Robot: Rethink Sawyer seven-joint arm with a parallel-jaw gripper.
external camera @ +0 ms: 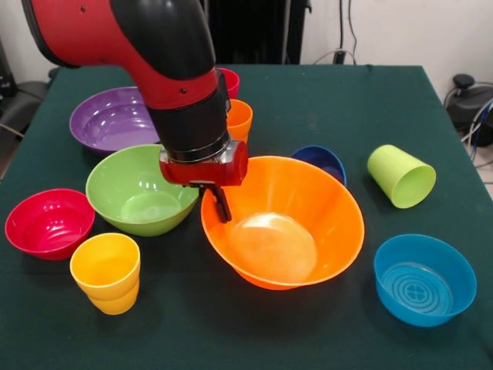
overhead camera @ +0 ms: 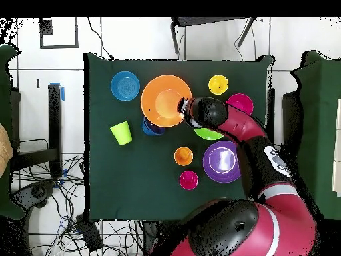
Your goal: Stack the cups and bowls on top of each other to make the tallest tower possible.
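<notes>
Cups (external camera: 105, 271) and bowls (external camera: 282, 221) lie unstacked, scattered.

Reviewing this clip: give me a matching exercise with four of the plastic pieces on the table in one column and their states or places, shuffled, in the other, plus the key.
Things:
1. light green ribbed plastic cup
2. large glossy orange plastic bowl
3. yellow ribbed plastic cup
4. small dark blue plastic bowl

States or places:
A. upright, in front of the lime green plastic bowl in the front view
B. lying on its side, mouth towards the camera
C. partly hidden behind the orange bowl's far rim
D. the robot's hand hangs at its rim

Pairs: 1-B, 2-D, 3-A, 4-C
</notes>
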